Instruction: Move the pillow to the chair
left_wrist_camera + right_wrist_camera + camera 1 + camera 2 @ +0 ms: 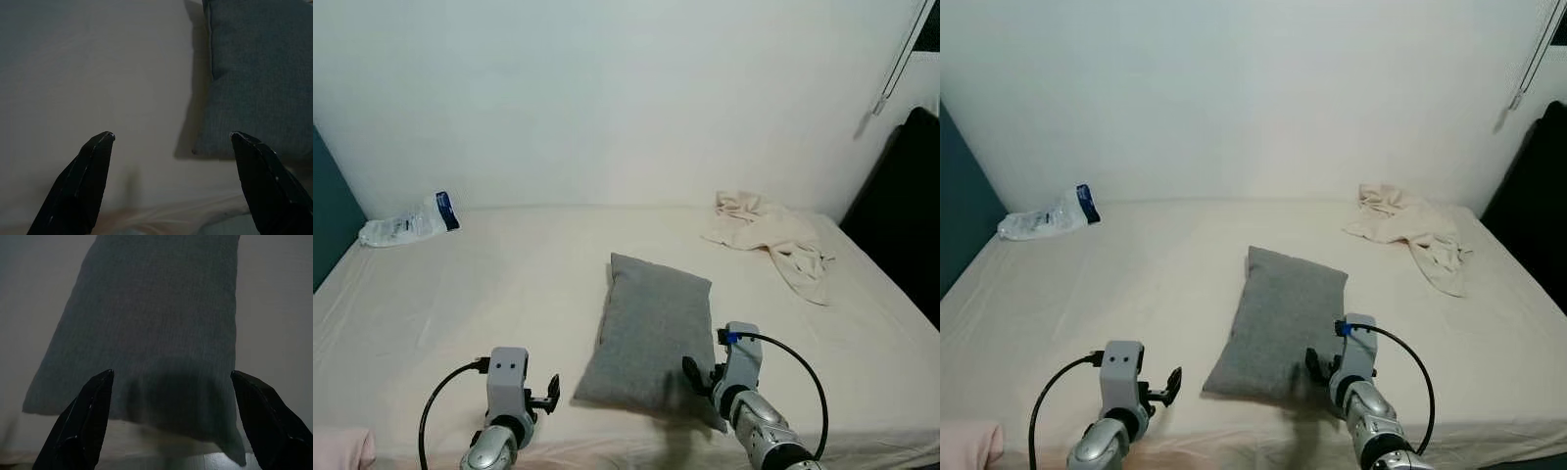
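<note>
While both arms reach forward low over the near edge of the bed (431, 304), a grey pillow (651, 328) lies flat on the cream sheet near the middle of the mattress, its long axis running away from the robot and tilted slightly, with its near end close to the bed's front edge. The right gripper (171, 382) hangs just above that near end, its two black fingers (83, 423) spread wide apart with nothing between them; in the right wrist view the pillow's near left corner sits well to the left of the left fingertip, and its near hem runs below the fingertips, between the fingers. The left gripper (171, 142) hovers over bare sheet just beside the pillow's near left corner, its fingers (78, 186) likewise spread apart and holding nothing; the left wrist view shows that corner of the pillow lying close by one fingertip, with a shadow along the pillow's side. Black cables loop from both wrists. Farther back on the bed, near the wall (607, 98), a crumpled beige cloth (773, 235) lies to the right, and a clear plastic package with a dark blue end (409, 223) rests at the far left corner. A dark object (906, 215) stands beside the bed on the right, and a bit of pink fabric (337, 448) shows at the near left.
</note>
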### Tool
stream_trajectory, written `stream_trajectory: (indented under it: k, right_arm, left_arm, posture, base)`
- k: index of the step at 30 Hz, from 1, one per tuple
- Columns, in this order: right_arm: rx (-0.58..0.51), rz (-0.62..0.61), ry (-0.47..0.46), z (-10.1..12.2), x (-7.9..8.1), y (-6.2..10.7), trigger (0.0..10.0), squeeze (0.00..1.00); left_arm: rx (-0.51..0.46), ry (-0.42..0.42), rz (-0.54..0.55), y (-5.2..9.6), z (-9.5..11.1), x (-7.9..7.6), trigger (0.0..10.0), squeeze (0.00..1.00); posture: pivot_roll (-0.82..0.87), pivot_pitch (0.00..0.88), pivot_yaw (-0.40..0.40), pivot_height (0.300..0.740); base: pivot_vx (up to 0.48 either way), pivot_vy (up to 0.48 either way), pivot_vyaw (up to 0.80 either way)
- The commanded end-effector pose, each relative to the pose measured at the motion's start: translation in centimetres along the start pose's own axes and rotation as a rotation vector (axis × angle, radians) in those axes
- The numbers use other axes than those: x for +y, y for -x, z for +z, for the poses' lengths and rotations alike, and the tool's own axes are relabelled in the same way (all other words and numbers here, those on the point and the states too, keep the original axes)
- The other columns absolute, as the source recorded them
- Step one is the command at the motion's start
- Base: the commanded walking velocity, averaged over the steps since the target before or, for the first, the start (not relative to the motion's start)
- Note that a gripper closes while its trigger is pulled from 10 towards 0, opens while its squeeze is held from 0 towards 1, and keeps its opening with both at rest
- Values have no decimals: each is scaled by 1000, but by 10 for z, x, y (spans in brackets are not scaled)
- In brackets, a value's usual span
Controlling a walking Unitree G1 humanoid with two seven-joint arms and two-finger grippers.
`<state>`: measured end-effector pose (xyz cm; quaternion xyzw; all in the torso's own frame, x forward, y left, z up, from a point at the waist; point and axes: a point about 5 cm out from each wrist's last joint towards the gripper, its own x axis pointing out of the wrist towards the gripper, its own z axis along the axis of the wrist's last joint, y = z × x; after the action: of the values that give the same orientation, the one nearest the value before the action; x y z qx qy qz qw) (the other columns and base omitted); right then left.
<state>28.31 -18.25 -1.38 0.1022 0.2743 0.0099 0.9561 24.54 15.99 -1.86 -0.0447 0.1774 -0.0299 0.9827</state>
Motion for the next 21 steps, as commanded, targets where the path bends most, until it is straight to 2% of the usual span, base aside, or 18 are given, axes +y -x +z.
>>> stream_trajectory:
  k: [1,21]
  right_arm:
    - [23,-3,-3,-5,0,1,10000,0]
    - [-4,18,-42,5,3,-2,10000,0]
  left_arm:
    - [16,-4,8,0,-2,3,10000,0]
    - [3,-15,33,-6,6,8,10000,0]
  posture:
    - [62,0,-35,736]
    - [59,0,-37,736]
  base:
    - [0,0,0]
    - [0,0,0]
